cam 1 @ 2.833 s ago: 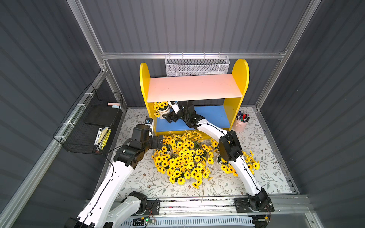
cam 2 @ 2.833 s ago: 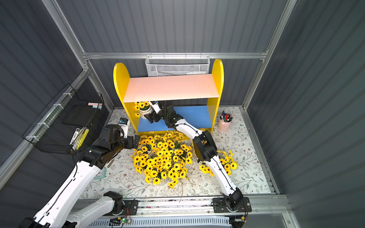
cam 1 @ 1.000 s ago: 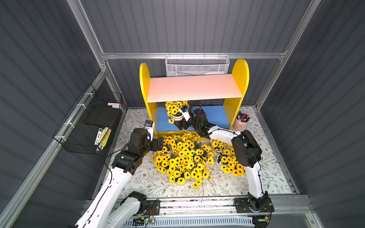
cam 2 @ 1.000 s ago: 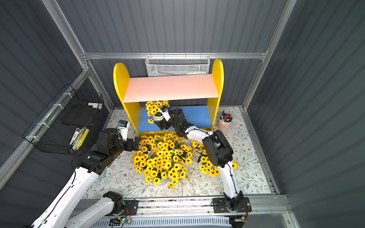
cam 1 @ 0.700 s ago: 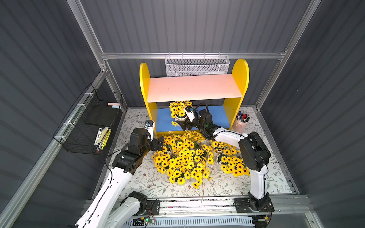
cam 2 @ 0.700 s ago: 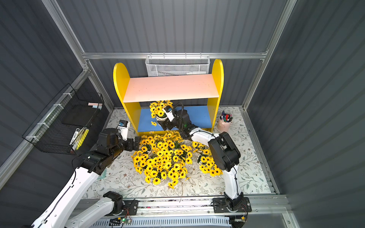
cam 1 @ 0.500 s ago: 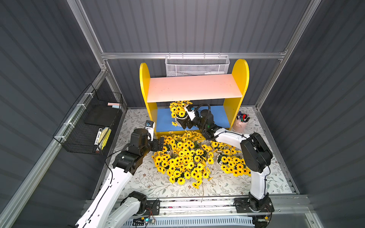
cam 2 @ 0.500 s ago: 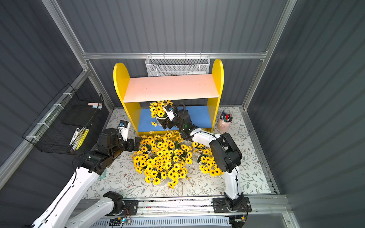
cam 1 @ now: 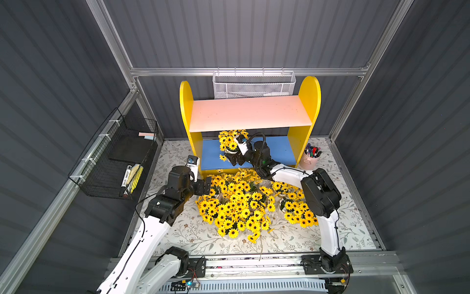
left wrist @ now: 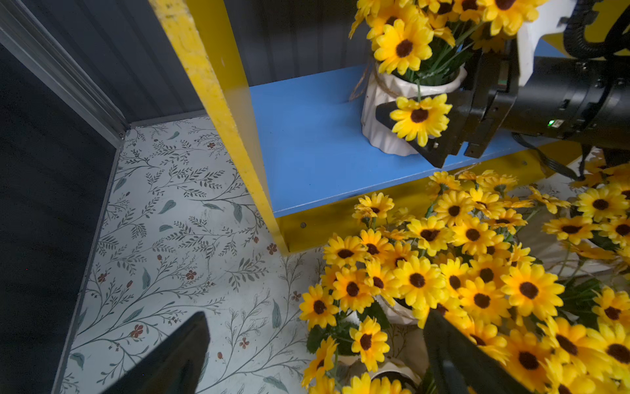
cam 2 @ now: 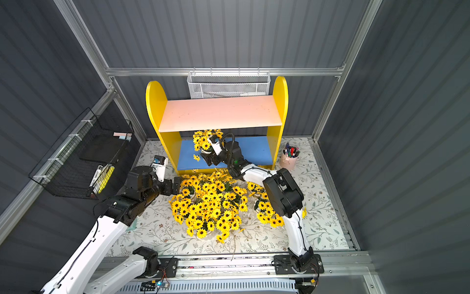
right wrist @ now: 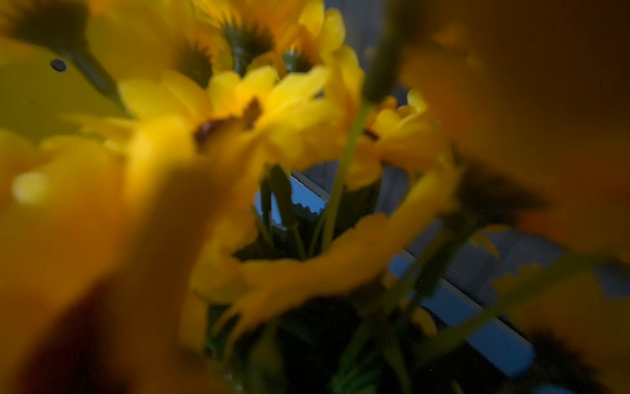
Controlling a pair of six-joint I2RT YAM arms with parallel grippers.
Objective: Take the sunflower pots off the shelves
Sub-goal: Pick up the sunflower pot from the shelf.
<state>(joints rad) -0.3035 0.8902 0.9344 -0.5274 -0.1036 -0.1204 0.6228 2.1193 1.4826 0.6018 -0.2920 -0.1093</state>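
**Top views.** Yellow shelves (cam 1: 309, 101) are standing at the back edge of the desk (cam 1: 193, 234). The pink upper board (cam 1: 250, 113) is lying bare. One sunflower pot (cam 1: 230, 140) is sitting upright on the blue lower board (cam 1: 277, 150), left of its middle and near the front edge, with its blooms reaching just under the pink board's lip. The right claw (cam 1: 235, 159) is reaching in from the front, low at the pot's body. The pot is lying straight ahead of it, toward the left side panel. The left claw (cam 1: 203, 187) is hovering well apart above the desk by that panel, so the right arm is the nearer one. Massed pots (cam 1: 236, 203) are crowding the desk before the shelves.

Containers:
- The pink cup (cam 2: 288, 160) by the right panel is holding pens.
- The black wire basket (cam 2: 73, 185) on the left wall is holding markers and a pad.
- The white mesh basket (cam 2: 229, 87) behind the shelves is not showing its contents clearly.

**Left wrist.** The left claw (left wrist: 315, 327) is gaping wide, with only desk flowers between its fingers. The right claw's near finger (left wrist: 429, 153) is lying across the pot's ribbed flank and the far one is hiding behind it. Whether it is squeezing or slack, I cannot tell.

**Right wrist.** Blurred petals and stems are filling the frame, and the claw is not showing.

**Judgement.** The coming move is hinging on drawing the pot forward over the front edge, upright and low under the pink board.
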